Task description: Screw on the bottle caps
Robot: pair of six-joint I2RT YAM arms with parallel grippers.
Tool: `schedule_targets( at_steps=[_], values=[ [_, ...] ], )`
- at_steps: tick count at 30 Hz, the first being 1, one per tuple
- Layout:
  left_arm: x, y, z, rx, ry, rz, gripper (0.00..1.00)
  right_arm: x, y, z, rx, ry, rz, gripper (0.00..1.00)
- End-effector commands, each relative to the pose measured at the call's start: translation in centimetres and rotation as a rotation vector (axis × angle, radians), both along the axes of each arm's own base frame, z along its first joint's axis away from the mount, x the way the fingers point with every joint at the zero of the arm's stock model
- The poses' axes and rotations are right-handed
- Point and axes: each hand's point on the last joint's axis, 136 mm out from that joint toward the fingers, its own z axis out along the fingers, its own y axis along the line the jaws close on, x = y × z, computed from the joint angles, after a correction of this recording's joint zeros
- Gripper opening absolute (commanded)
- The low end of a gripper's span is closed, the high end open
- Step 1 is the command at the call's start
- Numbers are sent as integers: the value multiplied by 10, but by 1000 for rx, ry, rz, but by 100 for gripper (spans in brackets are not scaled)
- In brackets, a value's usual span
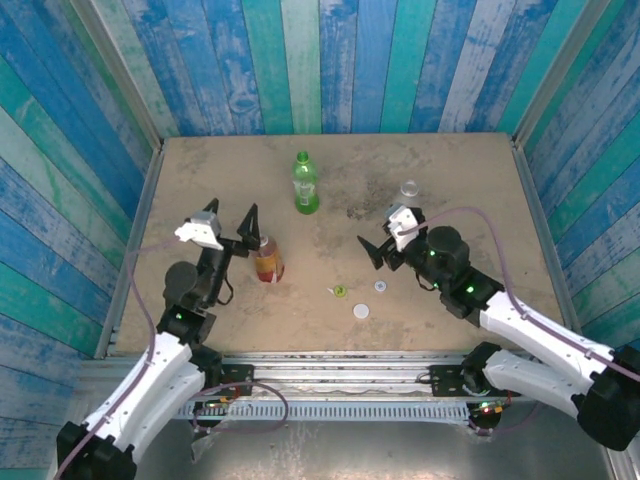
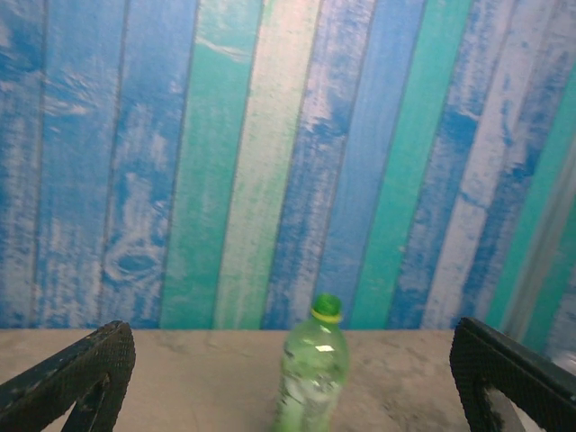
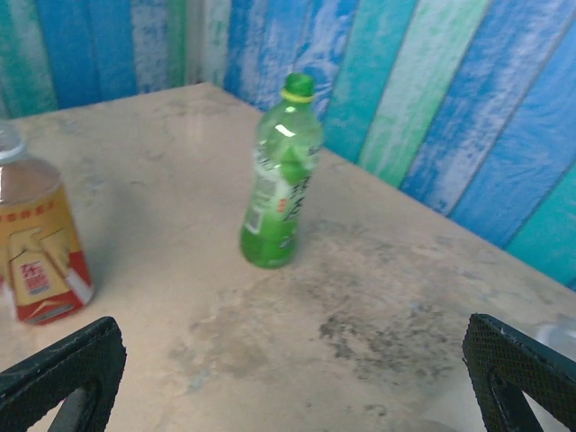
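- Left pincer (image 1: pixel 231 211): jaws spread wide, nothing between them. It hangs above the desk (image 1: pixel 200 170), just beside the amber bottle (image 1: pixel 268 258) and not touching it.
- Right pincer (image 1: pixel 381 232): also fully spread and empty, on the right half of the desk, pointing toward the middle.
- Loose caps, all lying flat on the desk between the two arms, near the front edge:
  - yellow-green cap (image 1: pixel 340 291), leftmost;
  - first white cap (image 1: pixel 380 286), just to its right;
  - second white cap (image 1: pixel 360 311), nearest the arm bases.
- Green bottle (image 1: pixel 306 185): upright toward the back, centre. In the wrist views its top is green over a yellowish ring; I cannot tell whether that is a cap or a bare neck. A yellow-green cap lying loose suggests a bare neck.
- Amber bottle: upright, red label, left of centre. In the right wrist view its mouth looks pale and probably uncapped.
- Clear bottle (image 1: pixel 409 188): upright at the back right, just behind the right pincer. Too faint to read whether its mouth is open.
- Progress, as judged: essentially at the start. Three caps sit on the desk and neither pincer holds anything — no cap picked up, no bottle steadied.
- Left to do: all three cappings, so far as the views show. Each likely needs one arm to brace the bottle while the other sets and turns a cap — small, flat pieces that will be awkward to lift.
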Motion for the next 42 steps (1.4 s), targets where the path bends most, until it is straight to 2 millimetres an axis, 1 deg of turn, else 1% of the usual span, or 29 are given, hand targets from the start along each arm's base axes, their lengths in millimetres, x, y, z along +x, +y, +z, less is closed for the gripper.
schedule_targets(
  at_steps=[1,3,8,10,15,21,24,27,32,35,42],
  values=[
    [-5,-6,-41,-3,105,-22,94,-5,18,5,6,-7,65,100],
    [-6,-9,-57,3,145,-22,94,-4,25,5,10,-2,84,100],
    [-4,-17,-89,11,212,-35,94,-6,41,1,0,6,121,100],
    [-2,-18,-102,22,238,-28,94,-5,44,-3,-5,10,124,100],
    [1,-17,-126,62,282,-7,94,-5,43,-7,-12,17,117,100],
    [6,-21,-153,124,354,-6,94,-3,46,-13,-15,28,121,100],
    [8,-23,-162,150,370,-13,94,-3,48,-15,-12,38,124,100],
    [11,-26,-171,173,394,-19,94,-1,48,-23,-19,49,122,100],
    [12,-31,-181,191,402,-38,94,-1,51,-31,-22,66,130,100],
    [12,-30,-184,188,405,-33,100,-4,55,-32,-21,74,156,100],
    [13,-31,-187,203,417,-31,85,-5,56,-34,-23,82,164,100]
  ],
)
